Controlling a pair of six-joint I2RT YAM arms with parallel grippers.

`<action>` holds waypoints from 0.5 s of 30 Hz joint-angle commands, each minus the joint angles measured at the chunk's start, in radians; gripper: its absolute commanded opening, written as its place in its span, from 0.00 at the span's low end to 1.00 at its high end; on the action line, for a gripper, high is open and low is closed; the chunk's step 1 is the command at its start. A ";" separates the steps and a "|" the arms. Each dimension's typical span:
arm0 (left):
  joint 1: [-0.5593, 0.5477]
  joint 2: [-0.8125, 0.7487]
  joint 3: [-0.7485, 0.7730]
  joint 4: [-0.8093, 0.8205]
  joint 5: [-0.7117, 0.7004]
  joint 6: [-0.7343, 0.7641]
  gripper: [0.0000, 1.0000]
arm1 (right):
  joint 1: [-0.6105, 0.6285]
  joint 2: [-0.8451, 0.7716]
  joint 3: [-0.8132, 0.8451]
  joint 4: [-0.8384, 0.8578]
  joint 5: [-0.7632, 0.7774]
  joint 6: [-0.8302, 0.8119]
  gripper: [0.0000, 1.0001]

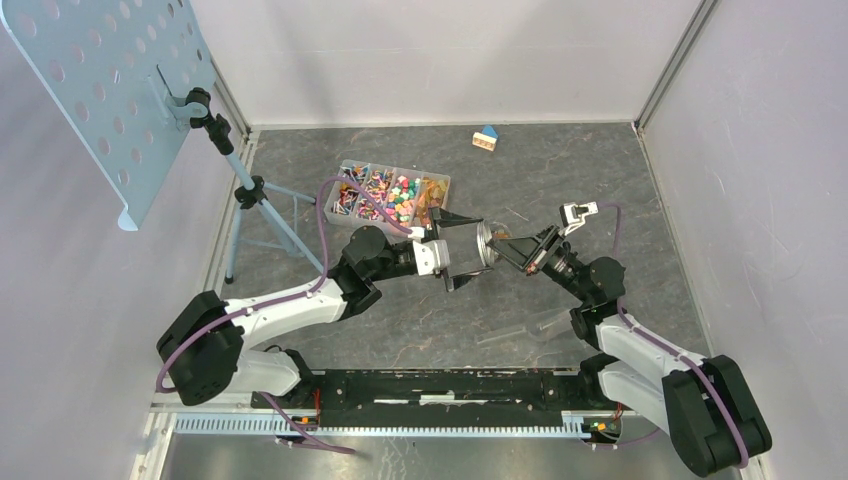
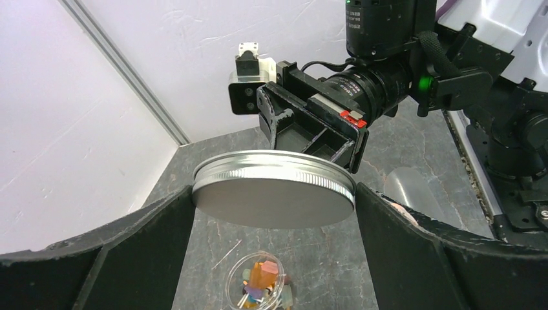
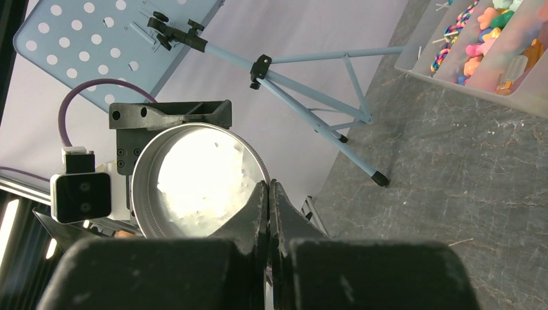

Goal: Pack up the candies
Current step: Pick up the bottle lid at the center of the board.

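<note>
A round silver metal lid [image 2: 274, 194] hangs in the air on its edge between the two arms. My right gripper [image 3: 269, 194] is shut on the lid's rim [image 3: 194, 174], pinching it from the right side in the top view [image 1: 500, 246]. My left gripper [image 2: 274, 216] is open wide, its black fingers [image 2: 139, 252] standing close on either side of the lid; whether they touch it I cannot tell. Below on the table, a small clear jar [image 2: 260, 284] holds a few candies. More candies fill a compartment tray [image 1: 395, 195] behind the grippers.
A blue perforated music stand [image 1: 110, 90] on a tripod [image 1: 255, 200] occupies the left side. A small blue-roofed toy house [image 1: 486, 139] sits at the back. A clear plastic item [image 1: 535, 325] lies near the right arm's base. Walls enclose the table.
</note>
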 commanded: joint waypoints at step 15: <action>0.010 -0.010 0.082 -0.065 0.044 0.068 0.73 | 0.006 0.011 -0.011 0.019 0.001 -0.027 0.25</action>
